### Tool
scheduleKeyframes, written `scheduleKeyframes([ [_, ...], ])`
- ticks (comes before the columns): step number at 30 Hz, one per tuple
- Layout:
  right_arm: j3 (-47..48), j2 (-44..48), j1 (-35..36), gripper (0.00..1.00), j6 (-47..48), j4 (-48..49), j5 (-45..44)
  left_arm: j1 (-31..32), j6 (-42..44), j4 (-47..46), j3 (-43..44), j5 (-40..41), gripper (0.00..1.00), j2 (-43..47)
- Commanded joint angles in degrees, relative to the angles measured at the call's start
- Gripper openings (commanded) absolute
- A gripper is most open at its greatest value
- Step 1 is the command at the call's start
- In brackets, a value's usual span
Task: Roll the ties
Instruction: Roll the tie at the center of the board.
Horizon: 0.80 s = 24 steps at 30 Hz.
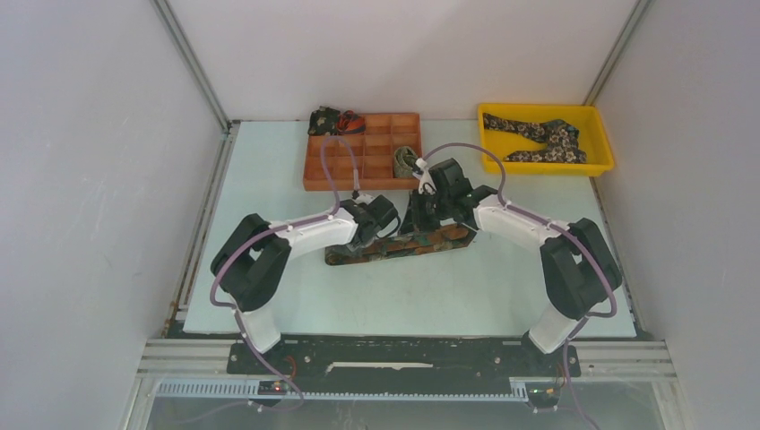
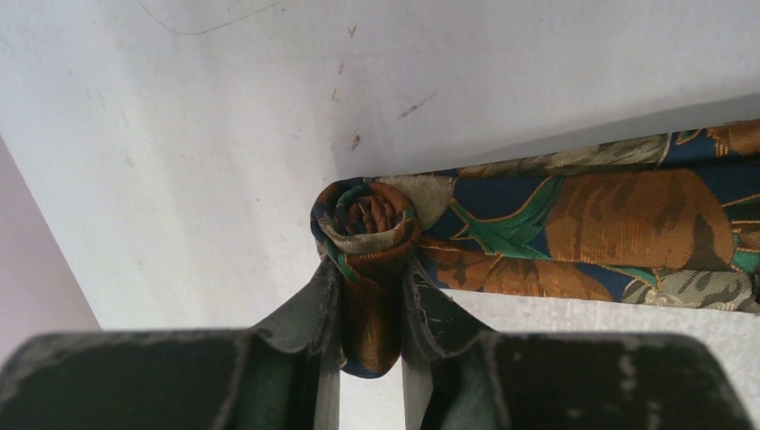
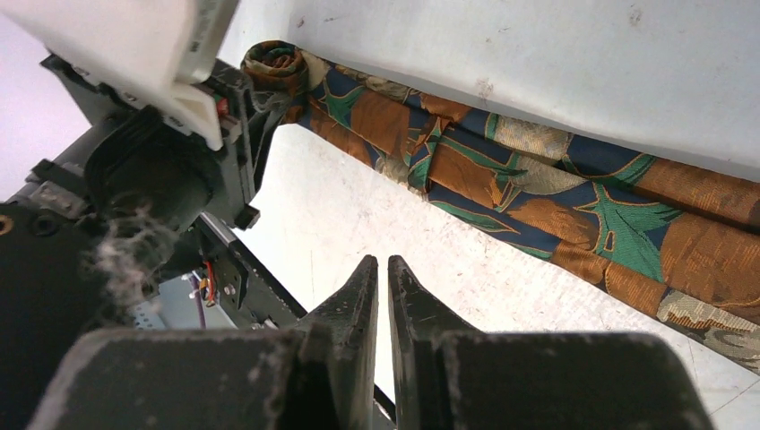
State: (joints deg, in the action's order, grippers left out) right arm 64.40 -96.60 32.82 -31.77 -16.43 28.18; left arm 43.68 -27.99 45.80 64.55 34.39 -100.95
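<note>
The tie (image 2: 574, 224) is pinched at its coiled end by the left gripper (image 2: 369, 279) for rolling, while the right gripper (image 3: 381, 264) is closed empty just short of it.

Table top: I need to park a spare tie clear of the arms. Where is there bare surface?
Bare: the near strip between the tie and the arm bases, and the far-left corner beside the orange organizer. Crowded: the middle, where the left gripper and right gripper meet at the tie; yellow bin fills the far right.
</note>
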Motion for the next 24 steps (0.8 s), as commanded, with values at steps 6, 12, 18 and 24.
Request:
scheduleKeyframes([
  [6,-0.88,4.14,-0.82,0.12,1.82,-1.37,-0.43,1.14,-0.46,0.43,5.24,-5.6,0.22,-4.55],
  [12,-0.86,4.53,-0.91,0.12,1.72,-1.49,-0.06,1.19,0.11,0.13,6.54,-9.34,0.33,-5.64],
  [18,-0.86,4.66,-0.92,0.12,1.49,-1.47,-0.06,1.14,0.46,-1.37,6.47,-13.46,0.41,-5.82],
  [24,-0.86,4.24,-0.92,0.12,1.02,-0.83,0.35,1.14,0.05,-2.69,5.81,-15.84,0.46,-4.65],
])
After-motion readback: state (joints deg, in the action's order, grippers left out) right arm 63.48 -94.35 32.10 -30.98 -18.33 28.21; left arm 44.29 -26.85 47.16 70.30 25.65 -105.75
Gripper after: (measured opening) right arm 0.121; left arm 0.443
